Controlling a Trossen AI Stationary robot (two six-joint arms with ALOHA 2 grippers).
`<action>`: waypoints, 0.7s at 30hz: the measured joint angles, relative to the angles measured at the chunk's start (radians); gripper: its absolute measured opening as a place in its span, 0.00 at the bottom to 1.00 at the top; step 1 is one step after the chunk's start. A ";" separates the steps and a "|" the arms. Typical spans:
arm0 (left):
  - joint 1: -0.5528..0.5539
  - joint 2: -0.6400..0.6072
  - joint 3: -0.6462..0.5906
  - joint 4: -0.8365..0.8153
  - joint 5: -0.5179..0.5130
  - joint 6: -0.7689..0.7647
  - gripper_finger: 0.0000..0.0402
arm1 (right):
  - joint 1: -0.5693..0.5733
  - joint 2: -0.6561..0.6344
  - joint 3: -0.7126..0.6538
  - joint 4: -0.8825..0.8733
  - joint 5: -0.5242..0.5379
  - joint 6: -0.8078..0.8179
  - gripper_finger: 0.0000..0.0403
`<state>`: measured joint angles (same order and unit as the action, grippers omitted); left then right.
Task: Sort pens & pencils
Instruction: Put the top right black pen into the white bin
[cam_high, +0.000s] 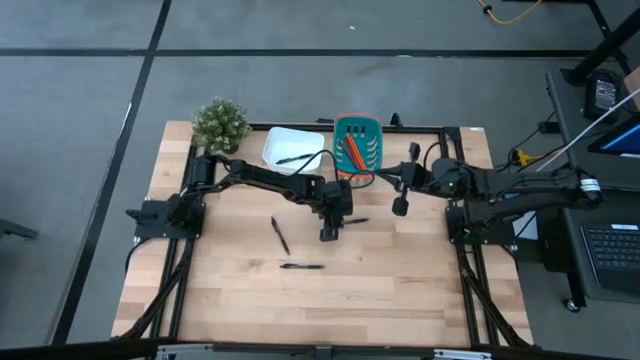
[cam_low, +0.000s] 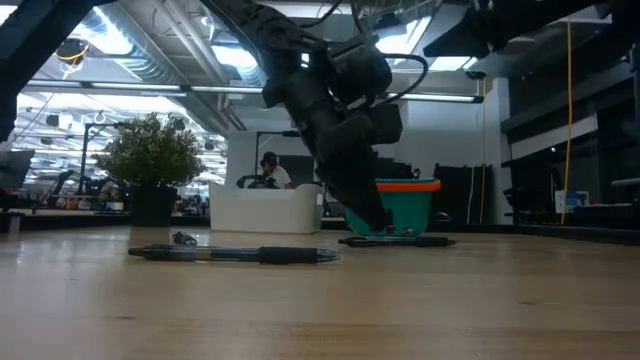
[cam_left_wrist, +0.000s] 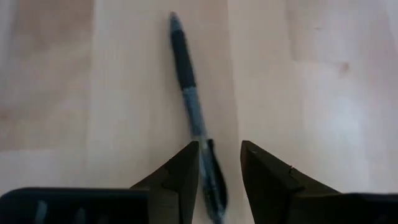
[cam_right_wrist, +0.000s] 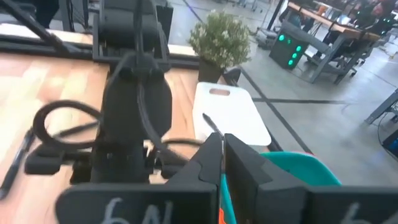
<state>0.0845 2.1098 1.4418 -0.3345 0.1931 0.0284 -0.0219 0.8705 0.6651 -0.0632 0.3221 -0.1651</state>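
Three black pens lie flat on the wooden table: one at the centre, one to its left, one nearer the front. My left gripper is open and slants down over the centre pen, its fingers on either side of the pen's end without closing on it. Orange-red pencils lie in the teal basket. Another pen lies in the white tray. My right gripper hangs shut and empty above the table, right of the basket.
A potted plant stands at the far left corner, next to the white tray. The basket and the tray sit side by side at the far edge. Bare wood spreads across the near half of the table. Desks and a person show in the room behind.
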 joint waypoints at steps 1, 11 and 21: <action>0.000 0.000 0.000 0.001 -0.015 0.000 0.28 | 0.000 -0.008 0.000 -0.015 0.000 0.001 0.05; 0.014 0.042 0.003 0.011 -0.024 -0.017 0.28 | 0.000 -0.033 0.000 -0.066 -0.001 0.004 0.05; 0.014 0.056 0.006 -0.018 -0.027 -0.020 0.25 | 0.000 -0.033 0.000 -0.090 -0.001 0.006 0.05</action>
<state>0.0989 2.1654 1.4475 -0.3527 0.1661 0.0086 -0.0219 0.8375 0.6651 -0.1528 0.3210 -0.1589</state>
